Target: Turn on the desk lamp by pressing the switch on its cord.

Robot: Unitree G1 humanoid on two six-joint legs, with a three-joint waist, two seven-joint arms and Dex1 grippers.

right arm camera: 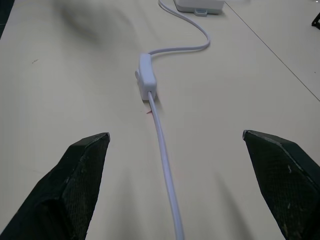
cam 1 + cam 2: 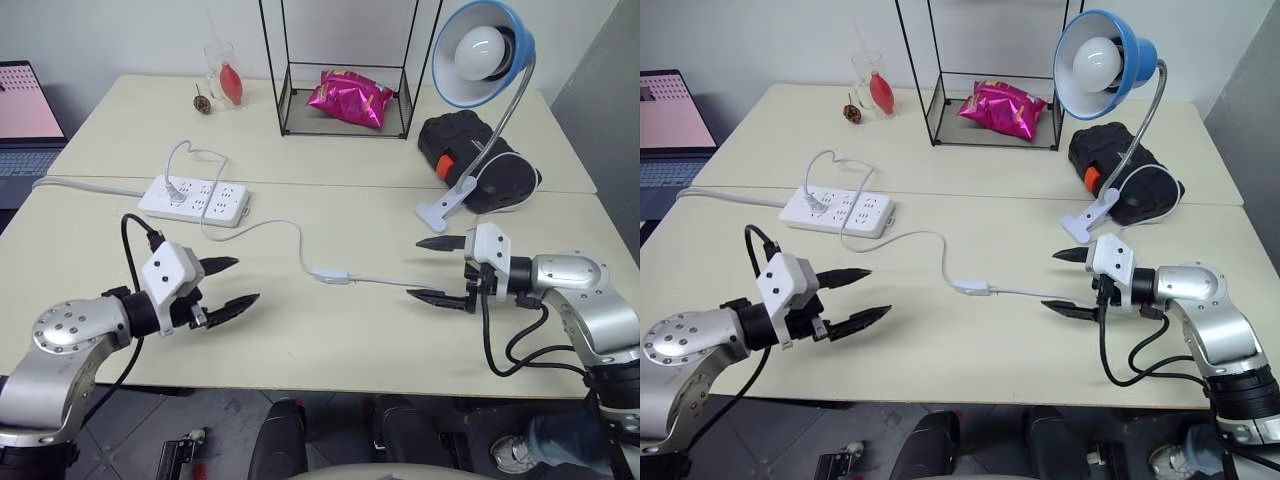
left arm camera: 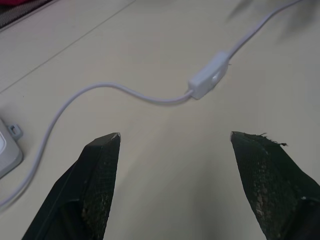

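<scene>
While both arms reach inward, the left claw [image 2: 232, 282] and right claw [image 2: 433, 269] gape empty, flanking the switch [image 2: 330, 274].

switch [image 2: 330, 274]: bare table [image 2: 300, 340] all round, open from 3, 6, 9 o'clock | cord [image 2: 285, 228] trails toward 10 | power strip [image 2: 194, 199] at 10, well apart | desk lamp [image 2: 480, 50] clip base at 2, near right gripper [image 2: 428, 270]

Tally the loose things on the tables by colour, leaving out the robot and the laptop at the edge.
White: 2, power strip, switch with its cord
Blue: 1, lamp
Pink: 1, snack bag
Black: 2, wire rack, bag
Clear: 1, glass
Brown: 1, small round thing
Red: 1, bulb-shaped thing
Total: 9
</scene>
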